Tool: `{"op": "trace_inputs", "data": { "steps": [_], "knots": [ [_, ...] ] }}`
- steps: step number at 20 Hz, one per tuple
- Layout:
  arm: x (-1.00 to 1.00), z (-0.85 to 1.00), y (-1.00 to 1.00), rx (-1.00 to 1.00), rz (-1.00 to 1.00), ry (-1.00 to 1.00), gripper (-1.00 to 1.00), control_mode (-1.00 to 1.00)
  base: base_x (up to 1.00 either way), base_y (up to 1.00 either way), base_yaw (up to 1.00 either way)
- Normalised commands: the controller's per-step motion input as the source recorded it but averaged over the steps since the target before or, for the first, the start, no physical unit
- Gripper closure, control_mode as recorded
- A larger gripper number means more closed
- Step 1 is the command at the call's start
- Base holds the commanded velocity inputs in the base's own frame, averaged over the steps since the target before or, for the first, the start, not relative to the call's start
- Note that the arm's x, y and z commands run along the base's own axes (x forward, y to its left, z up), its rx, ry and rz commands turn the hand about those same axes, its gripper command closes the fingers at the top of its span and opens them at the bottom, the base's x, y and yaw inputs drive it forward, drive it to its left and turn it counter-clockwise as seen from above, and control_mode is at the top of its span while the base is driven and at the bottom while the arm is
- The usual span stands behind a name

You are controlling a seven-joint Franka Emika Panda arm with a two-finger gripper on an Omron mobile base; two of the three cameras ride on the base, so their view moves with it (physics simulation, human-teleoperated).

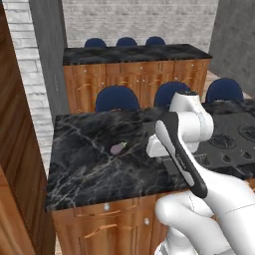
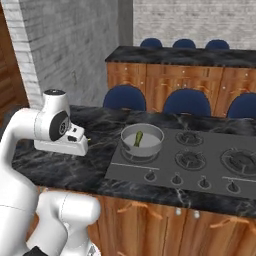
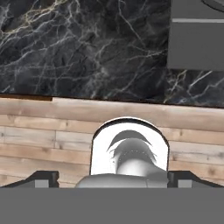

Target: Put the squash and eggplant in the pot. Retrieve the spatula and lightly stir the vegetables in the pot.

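I'm holding the tool (image 3: 112, 179) wide open and empty above the surface's (image 1: 84, 169) near edge. The squash (image 2: 138, 139) is lying in the pot (image 2: 142, 141); the eggplant (image 1: 118, 148) is sitting mid-surface, left of the stove (image 2: 200, 162). Being plump, it could roll away from an off-centre pinch.

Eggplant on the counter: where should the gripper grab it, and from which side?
Grip the eggplant across its plump purple middle, coming straight down from above. It lies flat on the black marble counter with open space all round, green stem cap pointing toward the stove. Close the jaws across the narrow width, not along its length.
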Motion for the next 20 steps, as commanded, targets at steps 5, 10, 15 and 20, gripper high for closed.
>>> {"op": "trace_inputs", "data": {
  "steps": [5, 10, 15, 20],
  "knots": [
    [0.13, 0.03, 0.1, -0.04, 0.0, 0.02, -1.0, -1.0, 0.51, 0.6, 0.02],
    [0.61, 0.01, 0.02, -0.03, -0.12, 0.08, -1.0, -1.0, 0.0, 0.0, 0.0],
    [0.77, -0.05, 0.0, 0.0, -0.25, 0.0, -1.0, -1.0, 0.0, 0.0, 0.0],
    [0.98, -0.55, 0.06, -0.03, -0.34, -0.01, -1.0, -1.0, 0.0, 0.0, 0.0]
  ]
}}
